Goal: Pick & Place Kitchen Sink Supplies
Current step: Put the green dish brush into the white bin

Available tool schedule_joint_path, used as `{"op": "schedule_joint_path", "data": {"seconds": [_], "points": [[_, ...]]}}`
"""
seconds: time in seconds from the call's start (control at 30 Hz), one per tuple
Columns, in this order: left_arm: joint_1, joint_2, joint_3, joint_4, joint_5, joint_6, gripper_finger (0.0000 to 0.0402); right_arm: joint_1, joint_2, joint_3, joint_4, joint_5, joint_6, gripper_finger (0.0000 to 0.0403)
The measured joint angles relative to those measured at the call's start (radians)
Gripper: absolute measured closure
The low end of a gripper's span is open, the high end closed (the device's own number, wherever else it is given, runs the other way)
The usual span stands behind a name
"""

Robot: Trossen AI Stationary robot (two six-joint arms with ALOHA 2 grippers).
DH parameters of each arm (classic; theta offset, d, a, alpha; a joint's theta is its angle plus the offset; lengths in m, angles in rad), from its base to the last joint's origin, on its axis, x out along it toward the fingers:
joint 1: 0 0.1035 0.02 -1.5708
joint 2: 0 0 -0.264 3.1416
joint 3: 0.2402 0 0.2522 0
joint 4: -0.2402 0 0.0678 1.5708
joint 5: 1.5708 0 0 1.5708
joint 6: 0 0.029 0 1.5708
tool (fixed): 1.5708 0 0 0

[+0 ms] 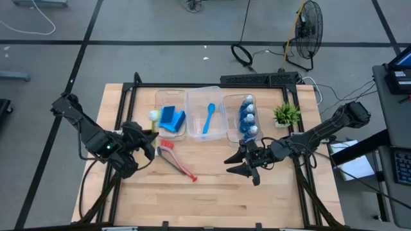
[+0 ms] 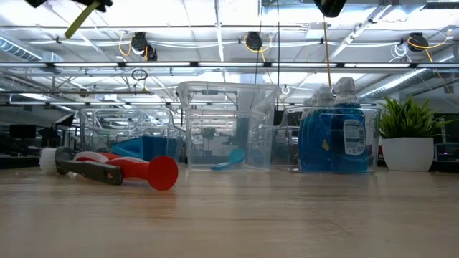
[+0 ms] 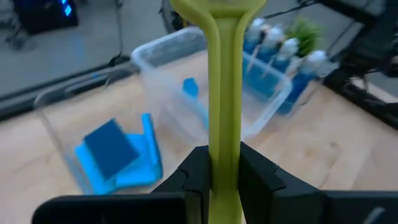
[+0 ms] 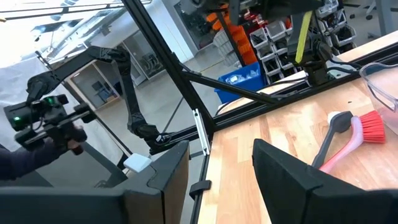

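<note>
While the left gripper [image 3: 224, 177] hangs over the bench's [image 1: 212, 192] left side, its fingers are clamped on the smooth stem of a yellow-green brush [image 3: 224, 93], whose white head points toward the first bin. A red-and-pink brush [image 1: 176, 160] and a dark grey brush lie flat on the pale wood planks just right of that gripper. Along the back edge stand three clear plastic bins: the left bin [image 1: 159, 106] holds flat blue sponges [image 1: 171, 118], the middle bin [image 1: 191, 96] a light blue spoon [image 1: 209, 119], the right bin [image 1: 226, 102] a row of blue-and-white bottles [image 1: 248, 119]. A small potted plant [image 1: 286, 114] stands beside it. The right gripper [image 1: 243, 168] sits right of centre, fingers parted and holding nothing. The front of the bench is bare wood.
</note>
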Motion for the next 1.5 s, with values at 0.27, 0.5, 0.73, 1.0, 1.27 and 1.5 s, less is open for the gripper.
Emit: {"op": "schedule_joint_path", "data": {"seconds": [0.27,0.5,0.73,1.0,1.27,1.5], "points": [[0.0,-0.02,0.0,0.276,-0.058,0.304,0.0346,0.0,0.0,0.0,0.0,0.0,0.0,0.0236],[0.003,-0.071,0.0,0.618,-0.014,0.657,0.0346,0.0,0.0,0.0,0.0,0.0,0.0,0.0236],[0.054,-0.099,0.0,1.027,0.276,1.076,0.0346,0.0,0.0,0.0,0.0,0.0,0.003,0.0236],[0.163,-0.098,0.0,1.272,0.732,1.3,0.0346,0.0,0.0,0.0,0.0,0.0,0.003,0.0236],[0.246,-0.098,0.0,1.341,0.975,1.322,0.0346,0.0,0.0,0.0,0.0,0.0,0.003,0.0236],[0.31,-0.076,0.001,1.279,0.921,1.205,0.0346,0.0,0.0,0.0,0.0,0.0,0.003,0.0236]]}}
